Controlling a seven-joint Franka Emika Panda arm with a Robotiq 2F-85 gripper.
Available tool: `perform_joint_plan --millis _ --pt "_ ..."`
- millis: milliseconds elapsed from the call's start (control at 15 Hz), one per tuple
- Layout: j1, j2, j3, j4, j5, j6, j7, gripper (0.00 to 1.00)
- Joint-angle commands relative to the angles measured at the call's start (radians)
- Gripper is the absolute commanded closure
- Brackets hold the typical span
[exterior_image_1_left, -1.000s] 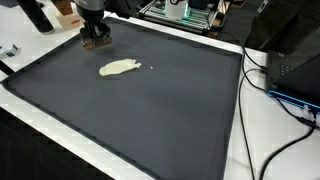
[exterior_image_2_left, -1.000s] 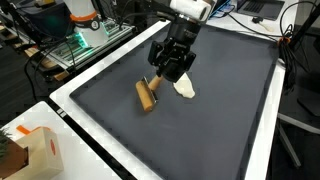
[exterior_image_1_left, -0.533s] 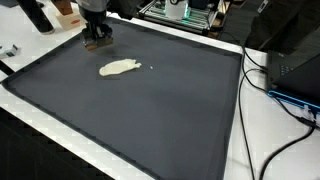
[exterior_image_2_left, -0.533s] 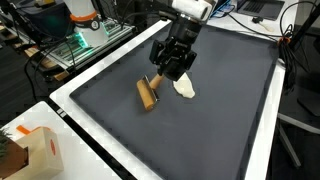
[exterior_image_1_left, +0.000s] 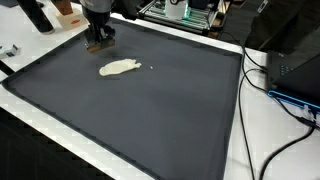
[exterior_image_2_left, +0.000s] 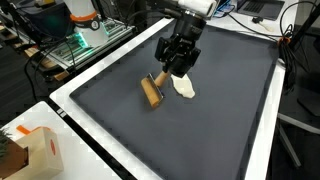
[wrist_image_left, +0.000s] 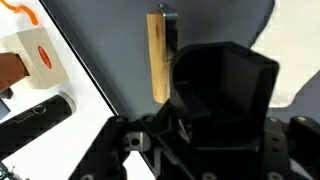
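a: where the gripper (exterior_image_1_left: 99, 40) hangs over the dark mat (exterior_image_1_left: 160, 120) in an exterior view, what lies by the jaws?

b: a pale lump (exterior_image_1_left: 119, 68) lies flat on the mat, near the jaws on the camera's side and apart from them. a bit of brown shows right under the jaws, but i cannot tell what it is there.

a: and the gripper (exterior_image_2_left: 176, 68) in an exterior view?

b: a wooden roller with a metal frame hangs above the mat, just below the jaws. its handle is held in them. the pale lump (exterior_image_2_left: 184, 86) sits just under the jaws on the opposite side from the roller. a cardboard box (exterior_image_2_left: 35, 150) stands well apart from the jaws, off the mat.

a: are the jaws wide or narrow?

b: i cannot tell. the fingers are dark against the dark body and the gap is hidden.

a: the wrist view?

b: the gripper's black body hides the fingertips. the roller of the held tool shows lengthwise just beside the jaws, with the grip on its handle hidden. the box (wrist_image_left: 35, 60) and a black tube (wrist_image_left: 35, 118) sit well apart from them, off the mat.
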Motion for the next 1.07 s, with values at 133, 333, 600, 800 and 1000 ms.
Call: perform_joint_plan --millis 133,333,600,800,1000 --pt "-0.002 -0.022 0.018 -0.012 -0.009 -0.003 -0.030 0.77" --pt "-0.002 -0.024 0.025 -0.013 -0.006 -0.004 -0.043 0.77" --pt "-0.008 -0.031 0.036 -0.017 0.012 0.001 -0.078 0.77" --pt "-0.013 -0.041 0.041 -0.021 0.025 0.009 -0.109 0.77" --pt "-0.018 -0.053 0.044 -0.025 0.038 0.023 -0.141 0.77"
